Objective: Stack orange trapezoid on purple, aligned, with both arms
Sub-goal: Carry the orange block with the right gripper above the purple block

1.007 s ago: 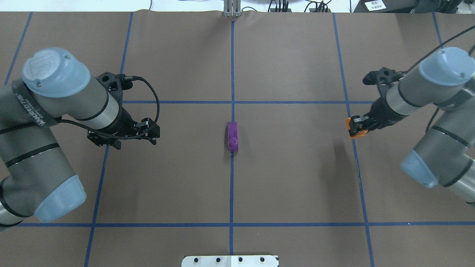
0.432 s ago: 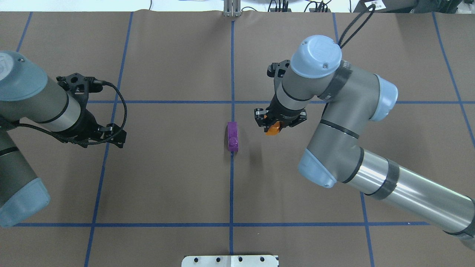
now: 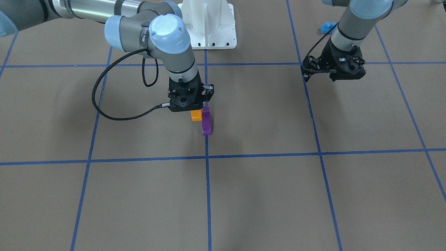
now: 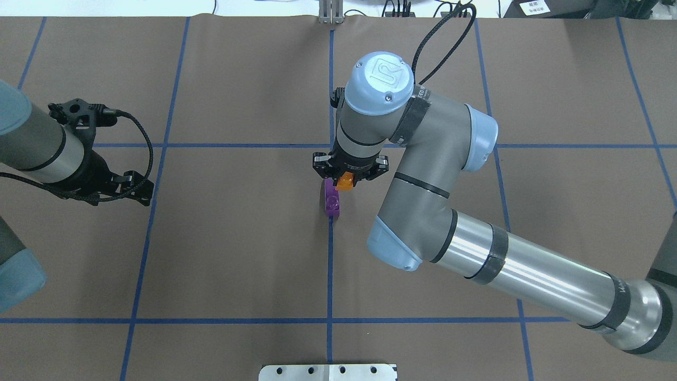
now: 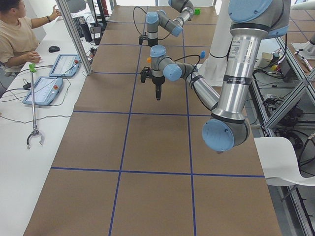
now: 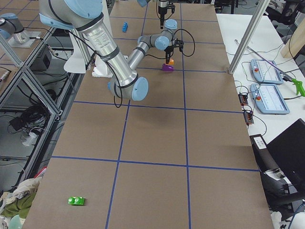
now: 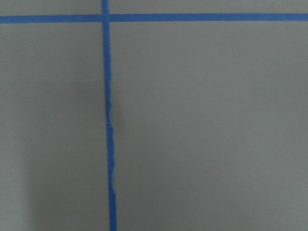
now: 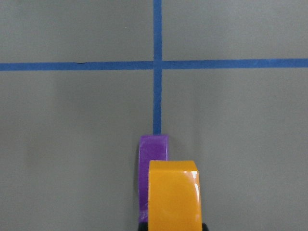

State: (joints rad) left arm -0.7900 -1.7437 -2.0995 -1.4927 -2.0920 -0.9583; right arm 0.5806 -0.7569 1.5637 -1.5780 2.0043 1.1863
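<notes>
The desk (image 4: 238,238) is covered in brown paper, marked into large squares by blue tape lines (image 4: 331,275). The purple block (image 4: 332,205) lies lengthwise on the central line, just on the near side of a tape crossing in the overhead view. A white base plate (image 3: 216,38) sits at the middle of the robot's edge. A small blue block (image 3: 327,27) lies to the plate's right in the front-facing view. A green two-stud block (image 6: 76,201) rests alone, well apart from the rest.
</notes>
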